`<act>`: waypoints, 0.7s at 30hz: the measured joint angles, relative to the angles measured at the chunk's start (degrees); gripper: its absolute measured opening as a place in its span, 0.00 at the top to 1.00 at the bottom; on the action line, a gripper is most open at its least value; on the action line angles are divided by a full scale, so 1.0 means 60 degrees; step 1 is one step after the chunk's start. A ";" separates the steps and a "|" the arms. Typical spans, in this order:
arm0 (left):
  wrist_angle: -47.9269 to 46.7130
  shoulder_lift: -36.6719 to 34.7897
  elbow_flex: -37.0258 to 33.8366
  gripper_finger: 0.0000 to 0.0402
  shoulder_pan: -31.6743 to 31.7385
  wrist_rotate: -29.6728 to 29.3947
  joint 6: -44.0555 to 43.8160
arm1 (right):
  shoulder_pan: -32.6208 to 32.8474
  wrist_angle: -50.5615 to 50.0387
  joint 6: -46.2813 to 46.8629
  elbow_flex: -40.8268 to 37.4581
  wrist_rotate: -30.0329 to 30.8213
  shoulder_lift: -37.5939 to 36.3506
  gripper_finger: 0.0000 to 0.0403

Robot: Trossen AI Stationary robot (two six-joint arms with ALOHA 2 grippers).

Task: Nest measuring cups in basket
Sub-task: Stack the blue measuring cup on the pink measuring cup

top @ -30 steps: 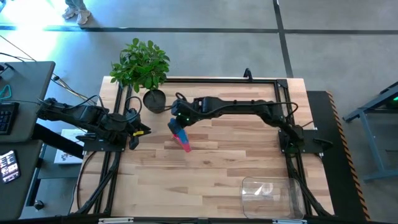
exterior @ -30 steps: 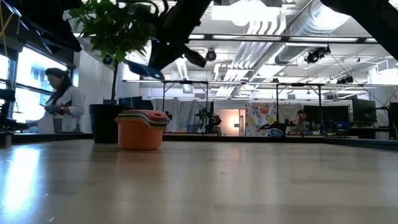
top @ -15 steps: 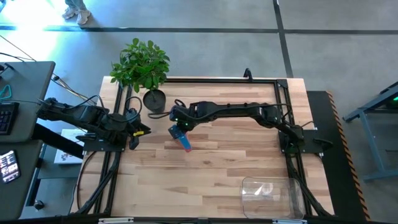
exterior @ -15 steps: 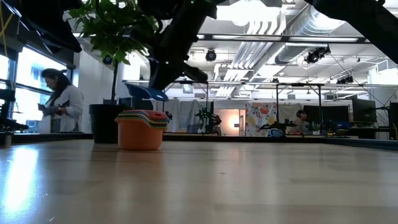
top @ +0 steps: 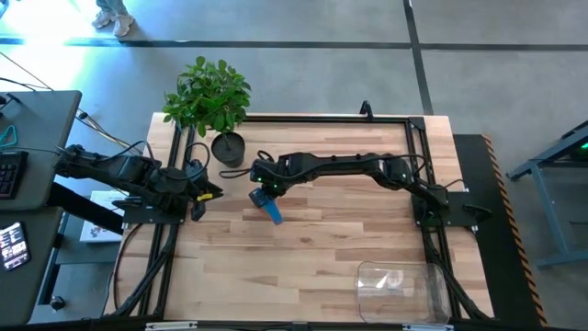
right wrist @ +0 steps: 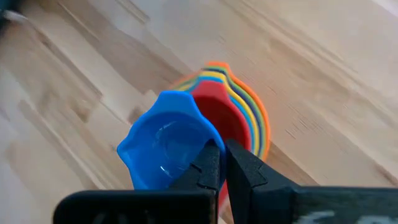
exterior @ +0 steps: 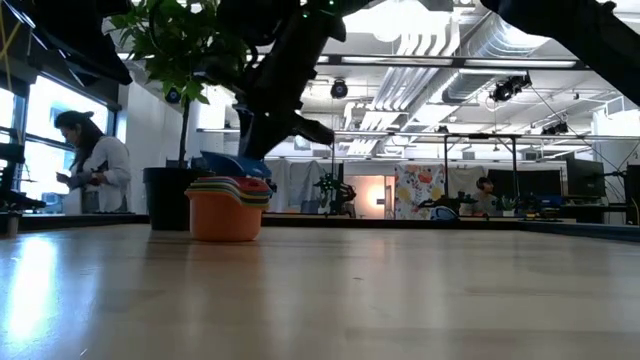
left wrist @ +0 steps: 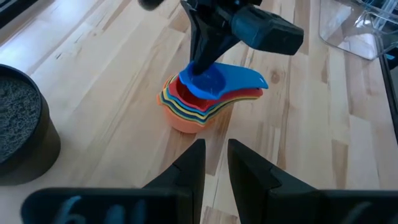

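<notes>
A stack of nested measuring cups (left wrist: 186,109), orange outermost and red innermost, stands on the table left of centre; it also shows in the low view (exterior: 226,208). My right gripper (right wrist: 222,163) is shut on a blue cup (right wrist: 163,146) directly over the stack (top: 269,204). The blue cup's bottom is down in the red cup; whether it rests there I cannot tell. The clear basket (top: 401,290) stands at the near right edge. My left gripper (left wrist: 216,160) waits at the table's left, open by a narrow gap, empty, facing the stack. My right gripper pinches the blue cup's side wall (right wrist: 205,144), one finger inside the bowl and one outside. The fingers come from above, slanting down (left wrist: 200,59). The cup sits nearly level, mouth up, its handle (left wrist: 254,78) pointing to the same side as the stack's handles.
A dark plant pot (top: 228,147) with a leafy plant stands just beyond the stack toward the far left corner. Bare wood lies between the stack and the basket. A person (exterior: 92,160) stands in the room beyond the table.
My right gripper has gone down, and slightly toward the table's near edge, with the blue cup. The cup was clear above the stack and now sits low on top of it. The stack has stayed in place.
</notes>
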 joint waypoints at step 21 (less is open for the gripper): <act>0.0000 0.0001 0.0000 0.86 0.0000 -0.0354 0.0000 | -0.0009 -0.0082 -0.0003 0.0000 0.0015 0.0039 0.82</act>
